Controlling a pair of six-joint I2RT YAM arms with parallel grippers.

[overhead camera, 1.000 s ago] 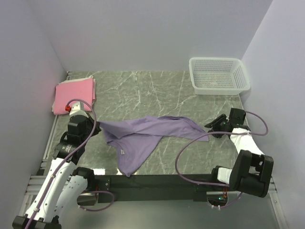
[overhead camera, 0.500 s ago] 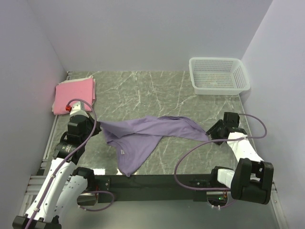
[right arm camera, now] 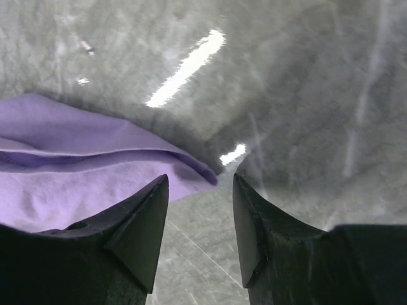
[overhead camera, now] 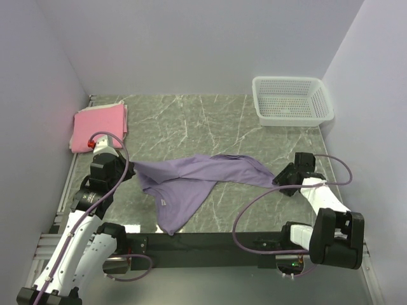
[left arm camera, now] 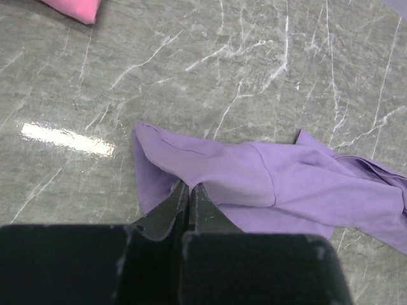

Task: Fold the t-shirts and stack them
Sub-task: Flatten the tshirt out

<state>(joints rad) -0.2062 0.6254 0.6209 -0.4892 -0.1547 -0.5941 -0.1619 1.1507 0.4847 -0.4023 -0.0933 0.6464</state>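
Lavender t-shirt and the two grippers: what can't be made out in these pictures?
- Left wrist view: the shut left gripper covers how much of the lavender-purple cloth t-shirt it pinches.
- Right wrist view: whether the open right gripper touches the shirt's tip; depth is unclear from this angle.
- Left wrist view: the folded pink cloth t-shirt is cut off by the top edge.

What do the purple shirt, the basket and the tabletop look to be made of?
Purple shirt: soft matte cloth, draping in folds, stitched hem visible. Basket: likely rigid white plastic, moulded mesh walls. Tabletop: glossy grey marble look, white veins and glare; real stone or laminate, cannot tell.
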